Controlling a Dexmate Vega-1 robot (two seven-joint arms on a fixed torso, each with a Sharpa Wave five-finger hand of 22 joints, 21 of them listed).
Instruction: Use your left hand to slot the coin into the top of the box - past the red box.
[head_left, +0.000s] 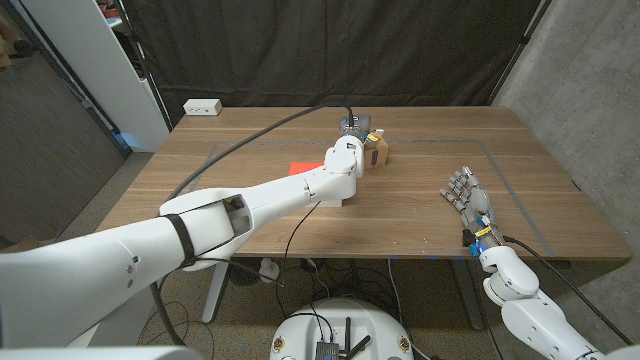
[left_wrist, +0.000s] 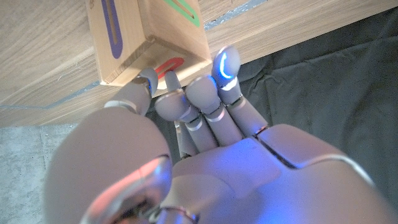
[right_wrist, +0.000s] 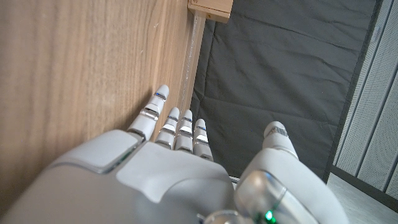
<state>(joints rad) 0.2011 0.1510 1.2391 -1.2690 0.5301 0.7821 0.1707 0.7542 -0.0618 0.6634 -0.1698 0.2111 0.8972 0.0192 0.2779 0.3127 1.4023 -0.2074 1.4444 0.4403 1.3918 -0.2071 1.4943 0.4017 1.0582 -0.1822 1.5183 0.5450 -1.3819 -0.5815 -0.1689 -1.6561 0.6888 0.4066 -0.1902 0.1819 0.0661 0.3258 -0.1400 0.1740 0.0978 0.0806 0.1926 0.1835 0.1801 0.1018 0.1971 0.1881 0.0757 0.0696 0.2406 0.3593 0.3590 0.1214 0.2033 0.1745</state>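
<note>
**Left hand at the slotted box**

At the far middle of the wooden counter (head_left: 420, 215), our left hand (head_left: 345, 160) has its fingertips (left_wrist: 225, 65) bunched at the small wooden box (head_left: 375, 152) beside its red slot (left_wrist: 169, 65). We cannot tell whether they pinch the coin, which we cannot make out. We judge it needs an edge-on line-up before letting go. Our right hand (head_left: 470, 198) waits with fingers apart, holding nothing.

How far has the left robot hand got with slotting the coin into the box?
Done: the left robot hand has reached past the red box to the wooden box.
In hand: its fingertips bunch at the box's red slot; no coin is visible, so I cannot tell whether it is held or already in.
Left: confirming insertion, then withdrawing.
The right robot hand waits open.
</note>
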